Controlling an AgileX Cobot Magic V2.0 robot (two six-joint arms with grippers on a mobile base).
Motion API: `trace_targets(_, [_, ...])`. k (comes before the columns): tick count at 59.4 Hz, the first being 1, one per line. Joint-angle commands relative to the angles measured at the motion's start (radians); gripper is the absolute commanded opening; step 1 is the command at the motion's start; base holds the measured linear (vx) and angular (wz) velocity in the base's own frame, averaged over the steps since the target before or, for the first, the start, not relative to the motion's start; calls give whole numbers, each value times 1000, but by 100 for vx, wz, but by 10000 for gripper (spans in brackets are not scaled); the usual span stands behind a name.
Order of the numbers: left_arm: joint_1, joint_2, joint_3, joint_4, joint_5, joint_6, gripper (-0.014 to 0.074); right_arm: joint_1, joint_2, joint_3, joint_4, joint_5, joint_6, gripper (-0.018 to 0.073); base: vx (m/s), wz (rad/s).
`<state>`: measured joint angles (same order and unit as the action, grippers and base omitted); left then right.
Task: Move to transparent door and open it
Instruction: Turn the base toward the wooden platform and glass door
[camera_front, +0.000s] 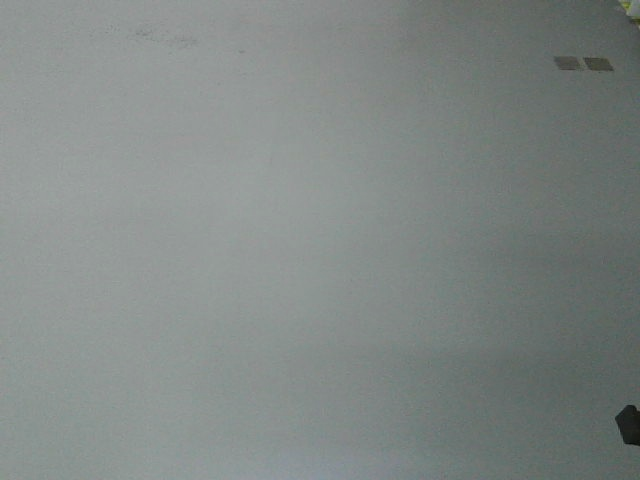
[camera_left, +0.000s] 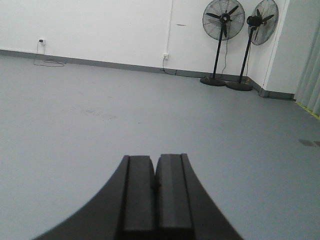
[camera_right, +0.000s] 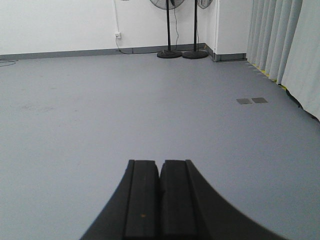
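The transparent door is out of view in every frame. My left gripper (camera_left: 155, 158) is shut and empty, its black fingers pressed together above the grey floor. My right gripper (camera_right: 160, 162) is also shut and empty, pointing across the same floor. The front view shows mostly bare grey floor (camera_front: 300, 250) and a small dark part (camera_front: 628, 424) at the lower right edge; I cannot tell what it is.
Two black pedestal fans (camera_left: 223, 20) stand by the white far wall, also in the right wrist view (camera_right: 169, 52). Pale grey curtains (camera_right: 285, 45) hang along the right side. Two small dark floor plates (camera_right: 251, 100) lie near them, also in the front view (camera_front: 583, 63). Wall sockets (camera_left: 164, 56) sit low.
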<state>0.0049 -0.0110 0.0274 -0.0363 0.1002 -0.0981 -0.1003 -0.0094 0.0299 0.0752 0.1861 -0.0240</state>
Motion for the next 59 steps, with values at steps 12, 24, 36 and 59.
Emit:
trace_targets(12, [-4,-3,30,-9,-84,-9,-7,2,-15,14,-2,-85,-9,-8,4,3])
trace_targets(24, [-4,-3,30,-9,-84,-9,-7,2,-15,14,-2,-85,-9,-8,5,1])
trace_targets(36, [-4,-3,30,-9,-84,-9,-7,2,-15,14,-2,-85,-9,-8,10,3])
trace_targets(59, [-4,-3,30,-9,-84,-9,-7,2,-15,14,-2,-85,-8,-8,28,4])
